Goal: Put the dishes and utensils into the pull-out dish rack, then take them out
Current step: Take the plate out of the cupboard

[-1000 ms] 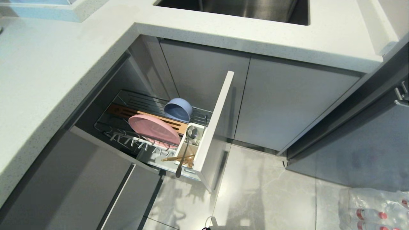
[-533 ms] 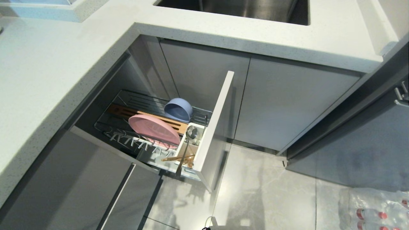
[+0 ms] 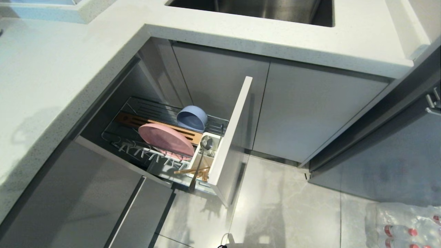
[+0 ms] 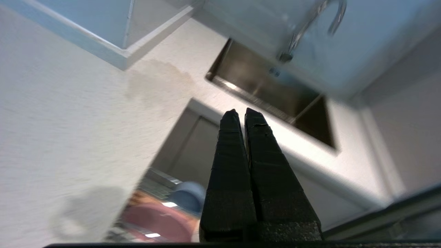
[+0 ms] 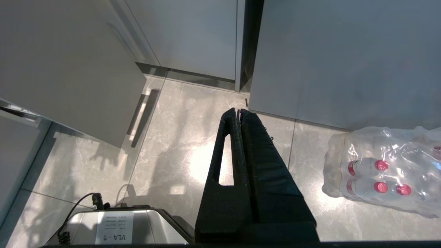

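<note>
From my remote seat I log the white countertop point(image 3: 51, 86) wrapping the corner, with the steel sink point(image 3: 262, 10) sunk into it at the far side. Below it the pull-out dish rack point(image 3: 231, 137) stands drawn out, its tall light-grey front panel edge-on toward the floor. Inside the wire basket the pink plate point(image 3: 165, 137) leans upright in the prongs; the blue-grey bowl point(image 3: 192, 118) sits tipped on its side just behind it, against the wooden slotted insert point(image 3: 151, 125). In the white cutlery holder point(image 3: 203, 156), right beside the front panel, the spoon point(image 3: 200, 165) stands bowl-end up with its handle sticking out past the holder's near edge, and the chopsticks point(image 3: 191, 169) lie across that same end. Neither arm shows in the head view. In the left wrist view, the left gripper point(image 4: 240, 112) has its two black fingers pressed together with nothing between them; it is up above countertop level, aimed toward the sink edge, with the plate and bowl blurred well below and apart from it. The right gripper point(image 5: 237, 110) is likewise closed and empty, pointing about level above the grey floor tiles, near a shrink-wrapped pack of bottles point(image 5: 382, 172), far from the rack's contents.
</note>
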Controlling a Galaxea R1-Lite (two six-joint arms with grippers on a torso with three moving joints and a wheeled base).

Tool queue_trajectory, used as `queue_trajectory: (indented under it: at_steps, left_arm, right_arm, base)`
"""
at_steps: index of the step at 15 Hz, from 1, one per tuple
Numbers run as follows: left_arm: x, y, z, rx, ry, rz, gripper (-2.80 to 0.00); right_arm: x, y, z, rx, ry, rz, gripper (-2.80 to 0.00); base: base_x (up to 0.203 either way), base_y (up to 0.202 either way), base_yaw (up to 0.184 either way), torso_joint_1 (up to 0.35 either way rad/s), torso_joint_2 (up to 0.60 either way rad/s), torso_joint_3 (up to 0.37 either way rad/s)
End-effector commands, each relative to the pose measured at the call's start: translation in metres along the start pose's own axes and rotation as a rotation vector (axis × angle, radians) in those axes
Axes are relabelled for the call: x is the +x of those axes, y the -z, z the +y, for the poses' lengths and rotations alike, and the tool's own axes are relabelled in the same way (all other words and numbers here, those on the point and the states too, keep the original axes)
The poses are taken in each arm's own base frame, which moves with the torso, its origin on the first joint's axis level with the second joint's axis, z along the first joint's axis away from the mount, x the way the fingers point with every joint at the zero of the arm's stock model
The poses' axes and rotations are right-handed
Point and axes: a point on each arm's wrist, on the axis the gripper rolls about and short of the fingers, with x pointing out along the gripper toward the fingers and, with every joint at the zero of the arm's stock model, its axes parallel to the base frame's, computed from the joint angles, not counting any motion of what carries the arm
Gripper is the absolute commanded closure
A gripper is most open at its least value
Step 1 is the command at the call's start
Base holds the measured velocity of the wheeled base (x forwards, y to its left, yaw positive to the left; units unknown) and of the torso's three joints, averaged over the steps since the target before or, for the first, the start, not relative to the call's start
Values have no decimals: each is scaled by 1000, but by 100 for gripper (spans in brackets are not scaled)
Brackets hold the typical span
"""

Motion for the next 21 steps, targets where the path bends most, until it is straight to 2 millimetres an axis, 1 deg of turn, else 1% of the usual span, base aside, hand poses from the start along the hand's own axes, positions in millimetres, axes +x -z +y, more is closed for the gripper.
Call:
queue_trajectory:
  at_steps: [1, 2, 3, 4, 6, 9, 10, 11, 12, 13, 14, 15, 18, 20, 21]
  left_arm:
    - [61, -2, 8, -186, -45, 61, 0]
    - [79, -6, 9, -292, -60, 83, 0]
    - [95, -5, 12, -401, -84, 120, 0]
    - [110, 1, 15, -521, -118, 176, 0]
    - [122, 14, 11, -637, -122, 282, 0]
    - [139, 41, -5, -684, -151, 392, 0]
    - [147, 57, -13, -672, -204, 416, 0]
    - [155, 78, -22, -640, -286, 425, 0]
    - [165, 102, -31, -598, -361, 444, 0]
    - [170, 125, -39, -573, -400, 485, 0]
    - [174, 144, -42, -557, -435, 518, 0]
    - [177, 157, -42, -548, -463, 539, 0]
    - [185, 187, -40, -599, -554, 568, 0]
    - [190, 201, -40, -578, -598, 564, 0]
    - [193, 212, -40, -551, -632, 556, 0]
  right_arm:
    - [0, 0, 0, 0, 1, 0, 0]
    - [0, 0, 0, 0, 1, 0, 0]
    - [0, 0, 0, 0, 0, 0, 0]
    - [0, 0, 0, 0, 0, 0, 0]
    - [0, 0, 0, 0, 0, 1, 0]
    - [0, 0, 0, 0, 1, 1, 0]
    - [0, 0, 0, 0, 0, 0, 0]
    - [0, 0, 0, 0, 1, 0, 0]
    - [0, 0, 0, 0, 1, 0, 0]
    - [0, 0, 0, 0, 1, 1, 0]
    - [0, 0, 0, 0, 1, 0, 0]
    - [0, 0, 0, 0, 0, 0, 0]
    - [0, 0, 0, 0, 0, 1, 0]
    - [0, 0, 0, 0, 0, 0, 0]
    - [0, 0, 0, 0, 0, 1, 0]
  base:
    - [0, 0, 0, 0, 0, 0]
    - [0, 0, 0, 0, 0, 0]
    - [0, 0, 0, 0, 0, 0]
    - [0, 0, 0, 0, 0, 0]
    - [0, 0, 0, 0, 0, 0]
    - [0, 0, 0, 0, 0, 0]
    - [0, 0, 0, 0, 0, 0]
    - [0, 0, 0, 0, 0, 0]
    - [0, 0, 0, 0, 0, 0]
    - [0, 0, 0, 0, 0, 0]
    - [0, 0, 0, 0, 0, 0]
    - [0, 0, 0, 0, 0, 0]
    - [0, 0, 0, 0, 0, 0]
    - [0, 0, 0, 0, 0, 0]
    - [0, 0, 0, 0, 0, 0]
